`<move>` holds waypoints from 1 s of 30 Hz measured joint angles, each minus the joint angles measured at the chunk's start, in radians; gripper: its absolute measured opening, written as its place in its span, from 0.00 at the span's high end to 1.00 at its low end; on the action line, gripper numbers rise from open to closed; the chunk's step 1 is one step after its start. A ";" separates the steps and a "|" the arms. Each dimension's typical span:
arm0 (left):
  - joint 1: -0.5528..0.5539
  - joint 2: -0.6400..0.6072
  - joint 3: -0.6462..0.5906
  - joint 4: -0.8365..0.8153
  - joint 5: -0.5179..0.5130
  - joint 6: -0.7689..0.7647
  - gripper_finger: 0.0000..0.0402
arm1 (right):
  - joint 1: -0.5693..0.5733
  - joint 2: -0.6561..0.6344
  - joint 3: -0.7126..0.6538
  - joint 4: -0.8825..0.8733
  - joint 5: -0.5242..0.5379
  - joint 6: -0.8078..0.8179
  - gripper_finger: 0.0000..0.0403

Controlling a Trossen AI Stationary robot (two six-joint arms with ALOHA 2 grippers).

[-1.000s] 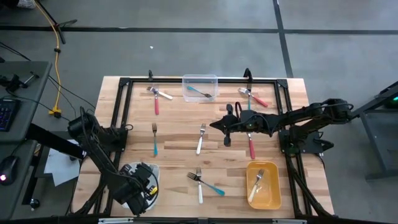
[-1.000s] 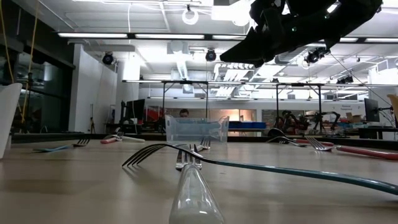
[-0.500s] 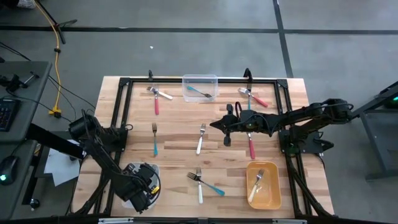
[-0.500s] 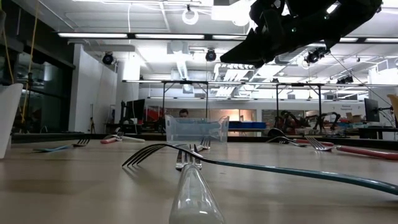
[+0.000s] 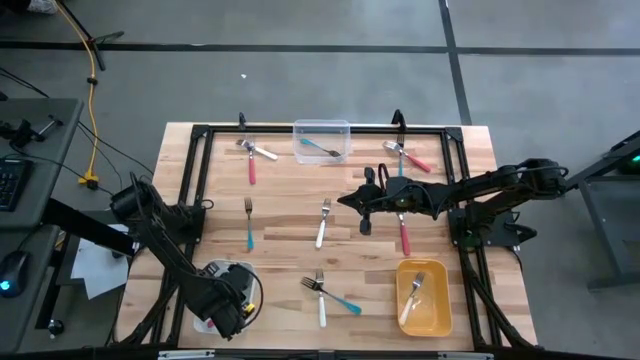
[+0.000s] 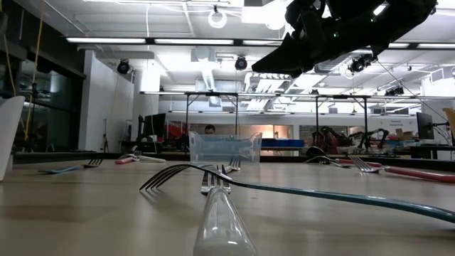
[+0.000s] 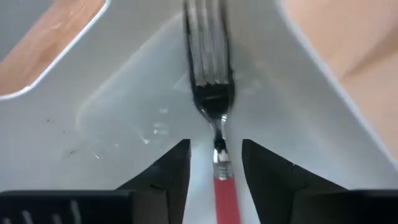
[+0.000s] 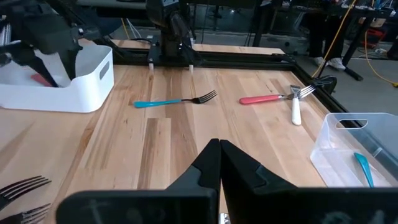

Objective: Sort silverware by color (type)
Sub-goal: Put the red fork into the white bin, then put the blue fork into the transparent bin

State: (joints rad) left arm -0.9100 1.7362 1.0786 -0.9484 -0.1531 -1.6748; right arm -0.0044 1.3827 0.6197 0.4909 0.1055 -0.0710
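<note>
I see a pink-handled fork [image 7: 214, 118] lying in the white bin [image 7: 124, 118], between my left gripper's [image 7: 216, 163] parted fingers.

We see a red-handled silver fork [image 7: 216, 124] in the white plastic bin [image 7: 118, 118], with teal-handled forks [image 5: 249, 232] nearby on pale wood.

pink-red plastic-handled metal forks [image 5: 251, 170]: 4
teal-handled forks [image 5: 248, 233]: 4 vis.
white-handled forks [image 5: 321, 232]: 4
rect. plastic bins [image 5: 321, 126]: 3 (clear, yellow, white)
</note>
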 joint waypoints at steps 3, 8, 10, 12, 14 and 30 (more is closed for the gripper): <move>0.006 -0.027 0.042 -0.066 -0.008 0.050 0.64 | 0.000 0.000 0.000 -0.001 0.000 0.000 1.00; 0.031 -0.090 0.062 -0.024 -0.113 0.212 0.73 | 0.001 -0.006 0.000 -0.009 0.000 0.000 1.00; 0.056 -0.116 0.061 -0.012 -0.140 0.295 0.79 | 0.001 -0.014 0.000 -0.029 0.000 0.000 1.00; 0.083 -0.146 0.061 0.019 -0.180 0.395 0.87 | 0.001 -0.026 0.000 -0.072 0.000 0.003 1.00; 0.120 -0.170 0.061 0.054 -0.211 0.501 0.93 | 0.001 -0.034 -0.001 -0.096 0.000 0.013 1.00; 0.497 -0.191 -0.196 0.805 0.001 1.228 1.00 | 0.072 -0.150 0.000 -0.357 0.160 0.119 1.00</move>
State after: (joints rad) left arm -0.4133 1.5455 0.8829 -0.1435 -0.1524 -0.4472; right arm 0.0680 1.2331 0.6193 0.1340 0.2653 0.0478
